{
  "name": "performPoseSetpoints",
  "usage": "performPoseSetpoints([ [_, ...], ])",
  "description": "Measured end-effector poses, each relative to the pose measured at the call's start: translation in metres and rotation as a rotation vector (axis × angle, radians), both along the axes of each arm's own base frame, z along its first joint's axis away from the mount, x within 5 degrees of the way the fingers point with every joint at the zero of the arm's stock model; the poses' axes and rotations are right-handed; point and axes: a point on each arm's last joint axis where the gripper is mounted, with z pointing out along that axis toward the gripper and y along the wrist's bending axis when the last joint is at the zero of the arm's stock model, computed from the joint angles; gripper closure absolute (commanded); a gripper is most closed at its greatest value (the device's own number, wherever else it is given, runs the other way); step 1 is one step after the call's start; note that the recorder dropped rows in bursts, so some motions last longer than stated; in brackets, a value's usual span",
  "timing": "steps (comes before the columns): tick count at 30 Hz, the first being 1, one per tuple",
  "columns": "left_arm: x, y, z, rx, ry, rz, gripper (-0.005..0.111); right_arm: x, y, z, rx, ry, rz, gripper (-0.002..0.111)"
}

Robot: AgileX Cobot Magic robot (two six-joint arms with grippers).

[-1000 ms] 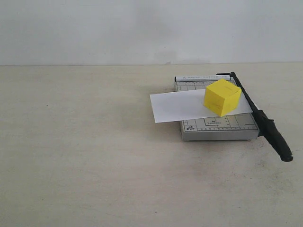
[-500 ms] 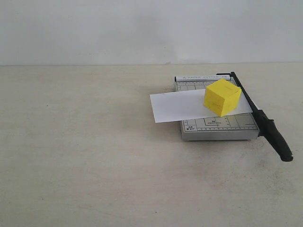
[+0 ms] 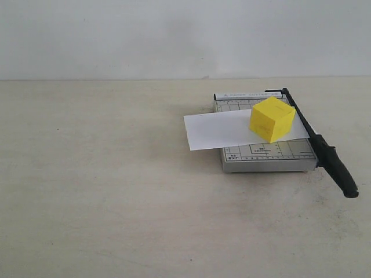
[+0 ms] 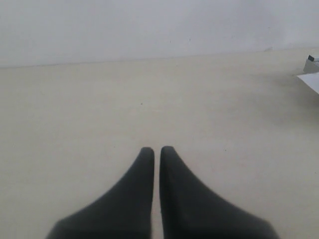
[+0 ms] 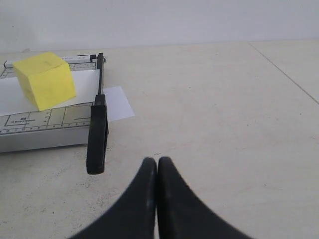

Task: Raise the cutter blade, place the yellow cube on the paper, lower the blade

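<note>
Well, nothing has shifted over the last second: the yellow cube (image 3: 271, 119) sits exactly where it did, resting on the paper (image 3: 217, 130), which lies across the grey cutter base (image 3: 272, 155). The blade (image 3: 317, 142) is also unmoved. It lies flat along the base's edge with its thick handle jutting past the near corner, and the strip of paper passes under it, a short end showing on the other side in the right wrist view. Going by this, all three steps look done and the scene has settled, so the task is probably complete or a hair from it.

Neither arm shows in the exterior view, so both are drawn back from the cutter. The left tool (image 4: 153, 149) points out over bare counter (image 3: 116, 191), well apart from the cutter. Its fingers are pressed almost together with only a sliver between them, and they grip nothing. The right tool (image 5: 157, 160) sits near the blade handle but is not touching it. Its fingers are closed tip to tip, and it too is empty.
</note>
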Motion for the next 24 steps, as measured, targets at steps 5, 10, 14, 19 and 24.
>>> performPoseSetpoints([
  [5,-0.0054,0.0,-0.002,-0.004,0.001,-0.003,0.102,0.0,0.0001,0.0,0.003,0.0,0.0,0.108],
  [10,-0.0062,-0.0018,-0.0028,-0.028,0.009,-0.023,0.102,0.0,0.0001,0.0,0.006,-0.001,0.0,0.108],
  [14,-0.0067,-0.0048,-0.003,-0.07,0.017,-0.059,0.102,0.0,0.0001,0.0,0.006,-0.001,0.0,0.108],
  [19,-0.0069,-0.0057,-0.0033,-0.077,0.021,-0.072,0.102,0.0,0.0001,0.0,0.006,-0.001,0.0,0.108],
  [24,-0.0069,-0.0057,-0.0033,-0.077,0.021,-0.072,0.102,0.0,0.0001,0.0,0.006,-0.001,0.0,0.108],
])
